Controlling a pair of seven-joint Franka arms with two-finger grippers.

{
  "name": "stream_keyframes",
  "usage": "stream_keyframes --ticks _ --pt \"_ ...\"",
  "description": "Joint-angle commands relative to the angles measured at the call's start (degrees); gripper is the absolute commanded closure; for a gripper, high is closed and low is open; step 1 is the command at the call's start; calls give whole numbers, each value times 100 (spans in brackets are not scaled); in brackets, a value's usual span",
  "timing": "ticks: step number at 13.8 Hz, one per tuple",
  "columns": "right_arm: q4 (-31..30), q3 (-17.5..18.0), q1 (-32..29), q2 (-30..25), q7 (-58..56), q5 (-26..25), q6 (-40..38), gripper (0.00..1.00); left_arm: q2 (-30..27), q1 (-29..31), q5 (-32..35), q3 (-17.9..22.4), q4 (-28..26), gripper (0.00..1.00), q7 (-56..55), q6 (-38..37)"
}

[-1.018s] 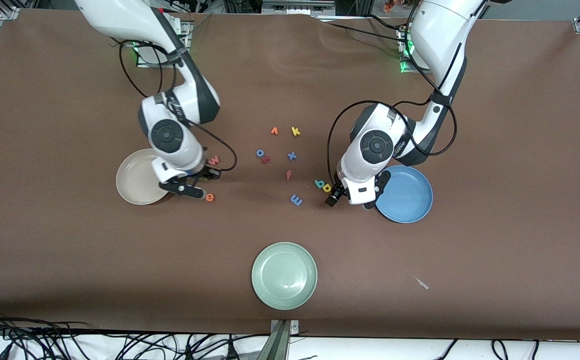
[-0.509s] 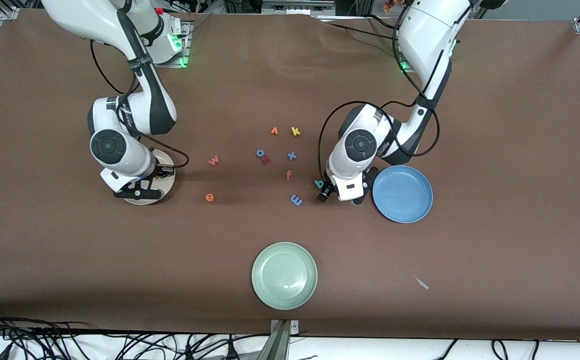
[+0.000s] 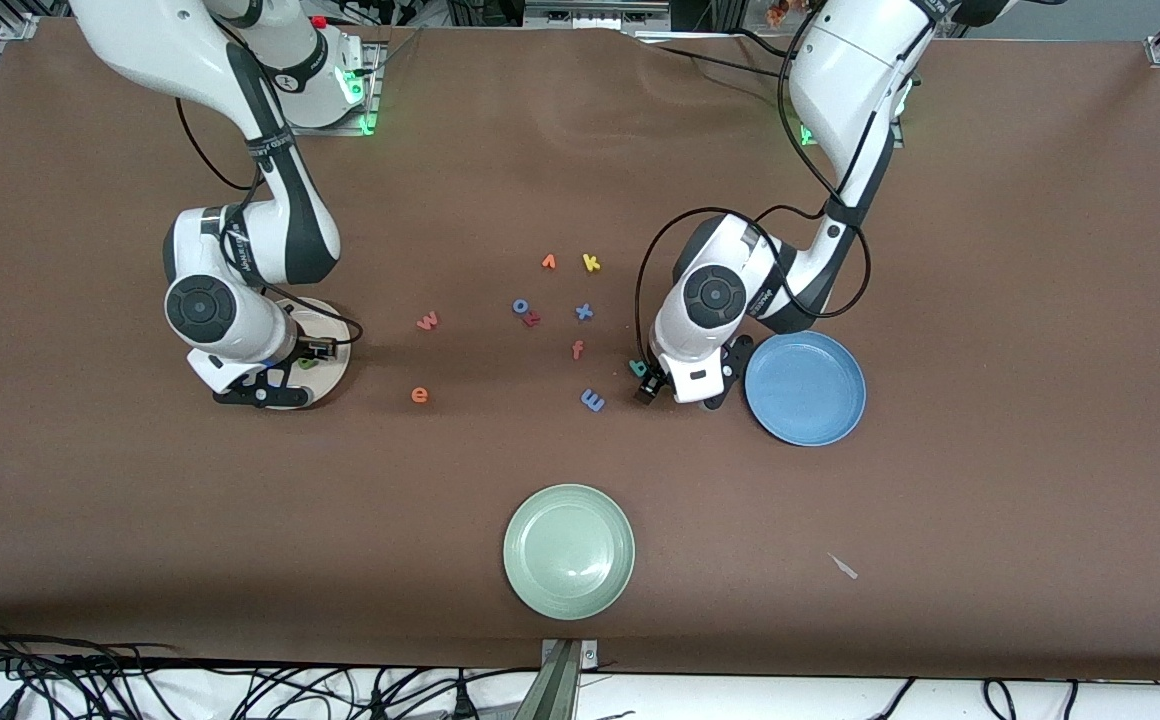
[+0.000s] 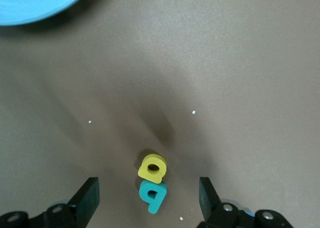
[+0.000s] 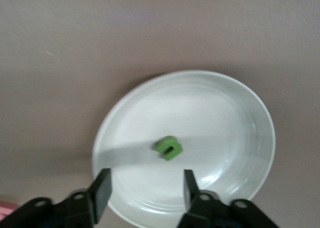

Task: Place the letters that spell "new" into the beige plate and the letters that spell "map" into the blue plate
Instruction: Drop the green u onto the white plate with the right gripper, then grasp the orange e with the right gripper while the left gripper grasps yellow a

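Observation:
The green n (image 5: 168, 148) lies loose in the beige plate (image 5: 260, 113). My right gripper (image 5: 146, 189) hangs open just above that plate (image 3: 332, 372), holding nothing. The red-pink w (image 3: 427, 321) and orange e (image 3: 420, 395) lie on the table between the beige plate and the letter cluster. My left gripper (image 4: 148, 200) is open and low over the yellow a (image 4: 153, 168) and teal p (image 4: 152, 194), which touch each other between its fingers. The blue m (image 3: 592, 400) lies beside them. The blue plate (image 3: 805, 388) holds nothing.
A pale green plate (image 3: 568, 551) sits near the front edge. Spare letters form a cluster mid-table: yellow k (image 3: 591, 263), orange v (image 3: 548, 262), blue o (image 3: 520, 306), red z (image 3: 532, 319), blue x (image 3: 584, 312), orange f (image 3: 577, 350).
My right arm carried the green n from near the e to over the beige plate, opened, and the n dropped in. My left gripper moved lower over the a and p.

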Motion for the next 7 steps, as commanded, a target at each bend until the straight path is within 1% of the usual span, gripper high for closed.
stream_keyframes --ticks 1,2,3,5,7 --pt "422 254 11 147 368 519 -49 0 59 -36 122 38 95 13 -69 15" --pt "649 394 37 323 595 800 4 0 67 -54 131 38 69 13 -69 15" --pt "843 456 63 464 807 994 22 0 76 -62 131 38 51 13 -69 15" --pt "985 500 124 605 861 1057 153 0 85 -62 122 38 51 15 -69 15" --pt "986 518 212 789 879 1092 591 0 94 -62 131 38 51 19 -69 15"
